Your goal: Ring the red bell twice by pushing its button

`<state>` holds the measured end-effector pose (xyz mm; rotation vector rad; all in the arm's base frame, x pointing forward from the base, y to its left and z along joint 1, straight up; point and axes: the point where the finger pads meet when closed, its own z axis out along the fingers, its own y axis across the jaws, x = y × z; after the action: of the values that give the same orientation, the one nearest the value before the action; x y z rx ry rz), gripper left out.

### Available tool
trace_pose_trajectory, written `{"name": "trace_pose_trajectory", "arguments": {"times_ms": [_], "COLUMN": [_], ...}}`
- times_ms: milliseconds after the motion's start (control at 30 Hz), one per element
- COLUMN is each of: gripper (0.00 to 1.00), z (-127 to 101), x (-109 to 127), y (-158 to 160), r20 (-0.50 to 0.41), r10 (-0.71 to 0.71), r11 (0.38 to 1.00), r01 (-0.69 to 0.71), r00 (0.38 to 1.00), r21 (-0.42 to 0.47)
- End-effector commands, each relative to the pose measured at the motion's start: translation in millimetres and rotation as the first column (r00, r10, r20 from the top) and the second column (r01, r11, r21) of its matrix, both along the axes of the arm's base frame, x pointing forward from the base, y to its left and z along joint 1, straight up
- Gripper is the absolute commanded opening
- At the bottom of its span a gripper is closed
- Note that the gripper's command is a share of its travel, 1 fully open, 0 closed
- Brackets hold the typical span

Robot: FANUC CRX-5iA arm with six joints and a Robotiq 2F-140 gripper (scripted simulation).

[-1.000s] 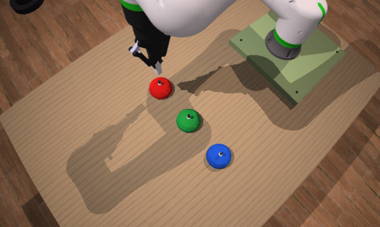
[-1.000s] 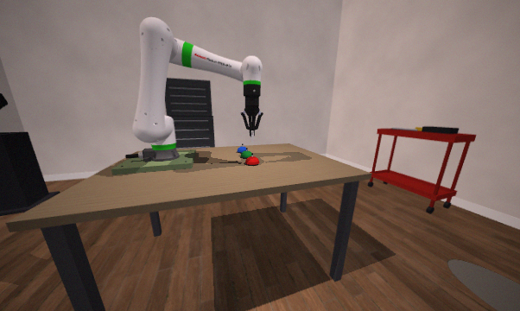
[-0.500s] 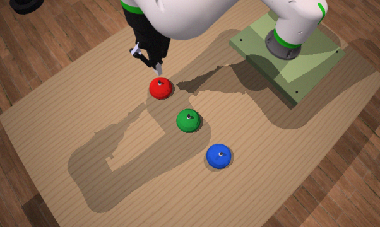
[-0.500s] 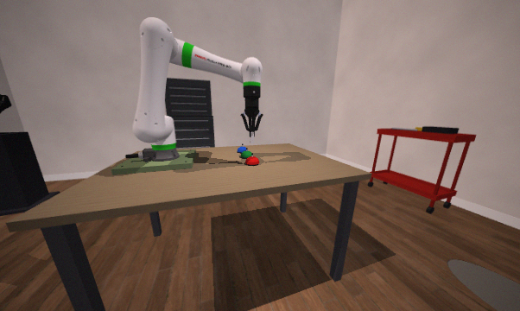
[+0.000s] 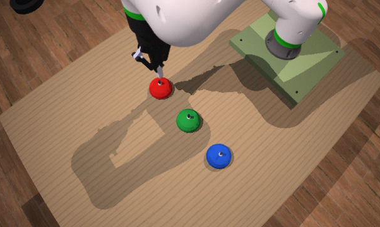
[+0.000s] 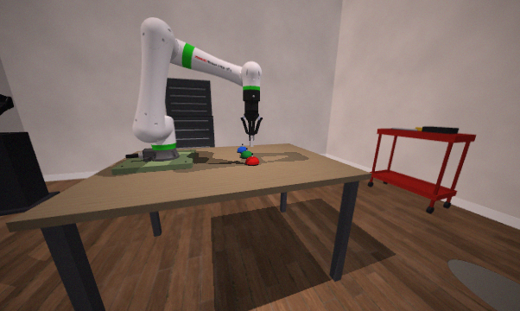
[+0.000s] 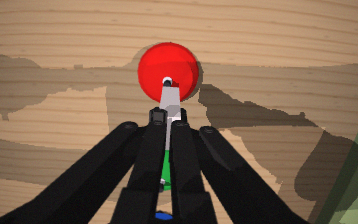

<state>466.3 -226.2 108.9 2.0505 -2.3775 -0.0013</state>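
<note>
Three bells sit mid-frame in the top view; the red bell (image 5: 160,88) is uppermost. The gripper (image 5: 160,74) — fingers pinched narrow, holding nothing — hangs just above its button (image 7: 167,80). Rings done cannot be told — probably a press remains.

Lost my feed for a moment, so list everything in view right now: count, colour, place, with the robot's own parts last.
Red bell: one, red, far end of the row, right under the fingertips.
Green bell: one, green, middle of the row.
Blue bell: one, blue, other end of the row.
Table: one, light wood top, dark legs.
Cart: one, red, by the right wall.
Drawer cabinet: one, black, behind the table.
Base plate: one, green, on the table.
Arm: one, white with green bands.
Gripper: one, black, shut, holding nothing, above the red bell's button.
</note>
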Motion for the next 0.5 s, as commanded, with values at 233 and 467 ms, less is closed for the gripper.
{"name": "trace_pose_trajectory", "arguments": {"times_ms": [233,467], "gripper": [0.0,0.0], "z": [-14,-25], "x": [-1,-3], "y": [0,0], "r20": [0.0,0.0], "r10": [0.0,0.0], "r11": [1.0,1.0], "r01": [0.0,0.0], "r00": [1.0,1.0], "r21": [0.0,0.0]}}
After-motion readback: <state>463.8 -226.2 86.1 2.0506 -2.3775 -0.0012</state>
